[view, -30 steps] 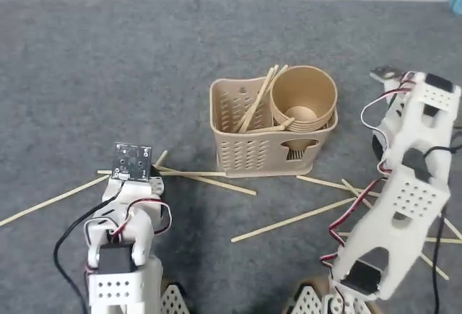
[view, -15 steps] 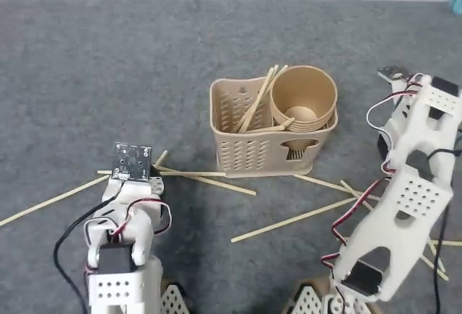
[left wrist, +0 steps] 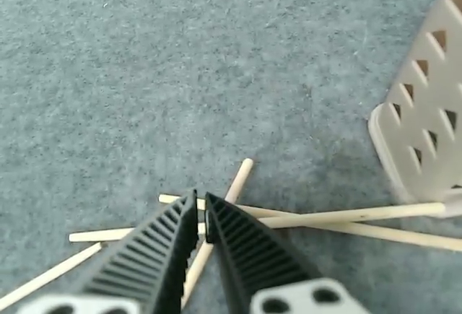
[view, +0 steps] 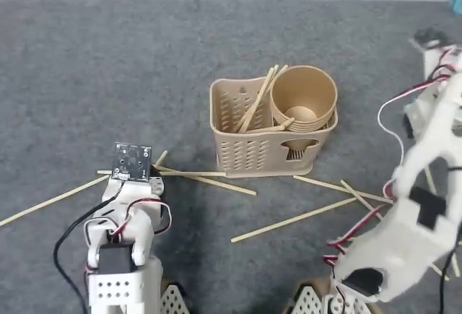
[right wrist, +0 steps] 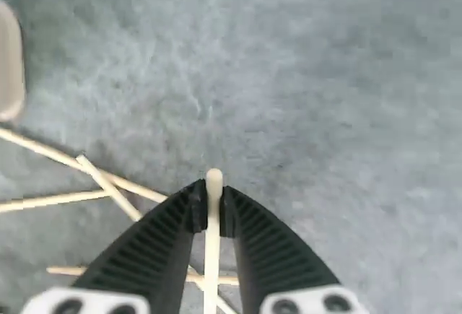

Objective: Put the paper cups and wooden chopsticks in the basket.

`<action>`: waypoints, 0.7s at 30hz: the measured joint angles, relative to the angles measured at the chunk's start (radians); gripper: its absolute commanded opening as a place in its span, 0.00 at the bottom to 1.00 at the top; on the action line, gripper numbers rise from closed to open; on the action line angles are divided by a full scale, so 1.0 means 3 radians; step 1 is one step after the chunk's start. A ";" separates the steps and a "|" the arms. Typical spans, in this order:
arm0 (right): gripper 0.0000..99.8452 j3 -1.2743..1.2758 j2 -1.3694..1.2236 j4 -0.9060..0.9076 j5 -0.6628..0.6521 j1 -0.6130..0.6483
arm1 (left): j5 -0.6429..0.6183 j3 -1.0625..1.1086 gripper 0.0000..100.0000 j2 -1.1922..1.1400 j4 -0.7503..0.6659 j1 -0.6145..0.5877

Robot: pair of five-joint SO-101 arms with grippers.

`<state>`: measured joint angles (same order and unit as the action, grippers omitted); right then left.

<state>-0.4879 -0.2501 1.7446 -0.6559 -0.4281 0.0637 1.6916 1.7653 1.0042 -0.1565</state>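
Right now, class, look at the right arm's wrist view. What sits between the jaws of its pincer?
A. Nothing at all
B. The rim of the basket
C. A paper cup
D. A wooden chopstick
D: in the right wrist view the right pincer is shut on a wooden chopstick, whose tip pokes out just past the jaws.

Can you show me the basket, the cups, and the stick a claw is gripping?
basket [view: 249, 151], high view, front wall.
cups [view: 309, 89], high view, top cup's inner wall.
chopstick [right wrist: 214, 180], right wrist view, its tip.
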 measured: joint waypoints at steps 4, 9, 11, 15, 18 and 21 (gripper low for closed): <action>0.01 0.0020 0.0547 0.0031 0.0368 0.0000 | 0.0000 0.0000 0.01 0.0000 0.0000 0.0000; 0.01 0.0501 0.1135 0.0036 0.0752 -0.0113 | 0.0000 0.0000 0.01 0.0000 0.0000 0.0005; 0.01 0.0736 0.1360 0.0036 0.0910 -0.0107 | 0.0000 0.0000 0.01 0.0000 0.0000 0.0005; 0.01 0.1105 0.1780 -0.0128 0.1401 -0.0113 | 0.0000 0.0000 0.01 0.0000 0.0000 0.0005; 0.01 0.1161 0.2066 -0.0271 0.1611 -0.0087 | 0.0000 0.0000 0.01 0.0000 0.0000 0.0000; 0.01 0.1161 0.2322 -0.0358 0.1800 0.0046 | 0.0000 0.0000 0.01 0.0000 0.0000 0.0005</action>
<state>-0.1396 0.4465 1.6372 -0.1158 -0.4143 0.0637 1.6916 1.7653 1.0042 -0.1550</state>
